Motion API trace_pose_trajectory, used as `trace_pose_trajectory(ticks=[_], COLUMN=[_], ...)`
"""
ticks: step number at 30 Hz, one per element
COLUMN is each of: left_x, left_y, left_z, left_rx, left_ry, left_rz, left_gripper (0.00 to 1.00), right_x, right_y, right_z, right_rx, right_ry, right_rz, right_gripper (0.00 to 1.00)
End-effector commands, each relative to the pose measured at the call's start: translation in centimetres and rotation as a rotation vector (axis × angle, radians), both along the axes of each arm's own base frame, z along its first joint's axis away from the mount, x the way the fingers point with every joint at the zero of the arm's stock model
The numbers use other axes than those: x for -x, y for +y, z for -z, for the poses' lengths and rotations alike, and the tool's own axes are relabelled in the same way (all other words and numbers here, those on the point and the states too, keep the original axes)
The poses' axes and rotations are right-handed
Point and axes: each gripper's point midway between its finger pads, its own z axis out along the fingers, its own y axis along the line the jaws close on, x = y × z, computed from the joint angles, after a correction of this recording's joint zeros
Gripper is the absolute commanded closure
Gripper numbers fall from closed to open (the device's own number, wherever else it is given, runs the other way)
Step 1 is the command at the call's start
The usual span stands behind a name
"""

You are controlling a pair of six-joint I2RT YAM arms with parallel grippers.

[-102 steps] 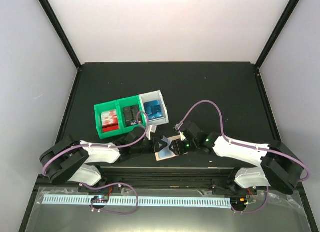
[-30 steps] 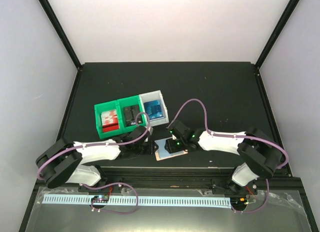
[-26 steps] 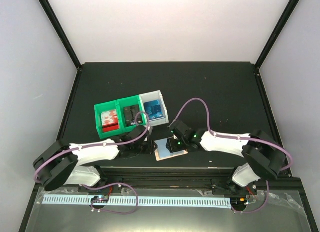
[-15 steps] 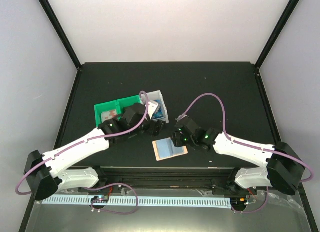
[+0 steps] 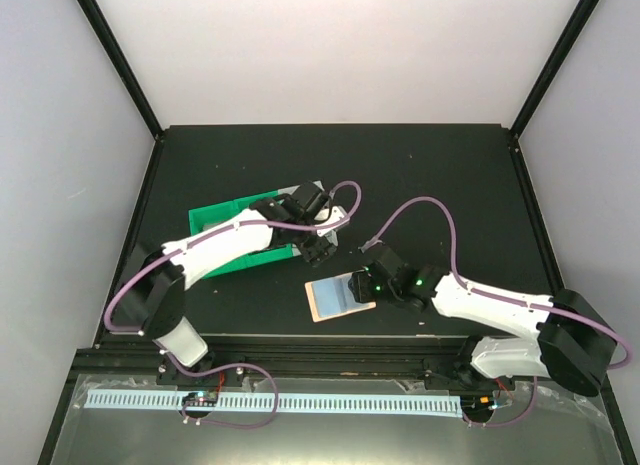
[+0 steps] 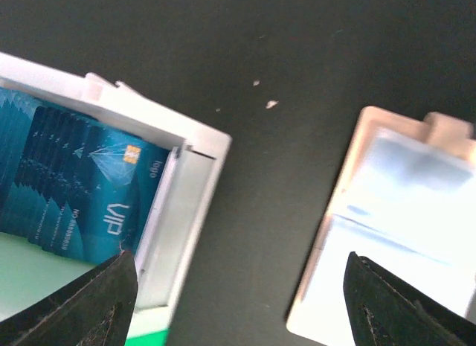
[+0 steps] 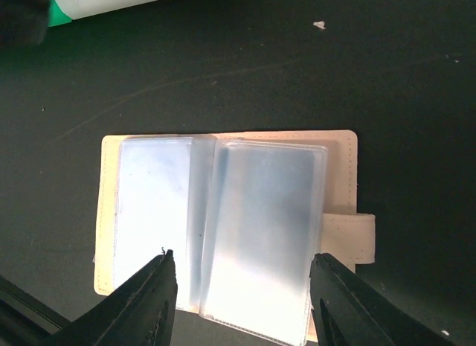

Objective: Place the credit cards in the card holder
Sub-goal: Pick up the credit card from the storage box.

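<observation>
L jaws apart, empty, by white bin [image 6: 190,188] of credit cards [image 6: 82,178]; R jaws apart, empty, above card holder [image 7: 232,221].

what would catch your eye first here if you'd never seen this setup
The tan card holder lies open on the dark table near the front edge, its clear sleeves up, with the right fingers spread just above it. Up and to the left, a stack of bright blue cards fills a white bin, and the left fingers hang wide apart over the bin's edge.
</observation>
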Motion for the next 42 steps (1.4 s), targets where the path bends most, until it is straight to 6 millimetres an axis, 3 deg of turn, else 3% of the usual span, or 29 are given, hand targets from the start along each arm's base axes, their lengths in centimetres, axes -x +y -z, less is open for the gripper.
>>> trace_pose_trajectory(ticks=[1,5,13,21,31,36,42], left_x=[-2.3,-3.6,-4.4,-5.4,-4.3,-4.0,-4.2], left_y=[0.4,0.2,-0.1,0.5,1.0,0.8,0.7], left_z=[0.3,1.4,5.2,6.6,8.6,8.5,7.2], left_rx=[-0.046,-0.058,-0.139,-0.213,-0.246,-0.233,-0.221], left_ry=[0.025,0.047,0.150,0.136,0.202,0.213,0.193], left_rz=[0.046,0.049,0.081,0.074,0.105,0.113,0.116], left_gripper=[0.23,0.23,0.29,0.31,0.34,0.46,0.49], right_x=[-0.3,-0.2,-0.4,-0.6,-0.8,-0.7,-0.6], right_y=[-0.8,-1.5,-2.0,-2.2,-1.9,-2.0,-2.1], right_z=[-0.5,-0.1,0.5,0.5,0.4,0.8,0.9], right_rx=[-0.041,-0.049,-0.036,-0.026,-0.029,-0.021,-0.022], right_ry=[-0.018,-0.012,-0.007,-0.008,-0.007,-0.003,-0.004], right_rz=[0.058,0.077,0.092,0.093,0.089,0.086,0.086], right_gripper=[0.49,0.49,0.49,0.49,0.49,0.49,0.49])
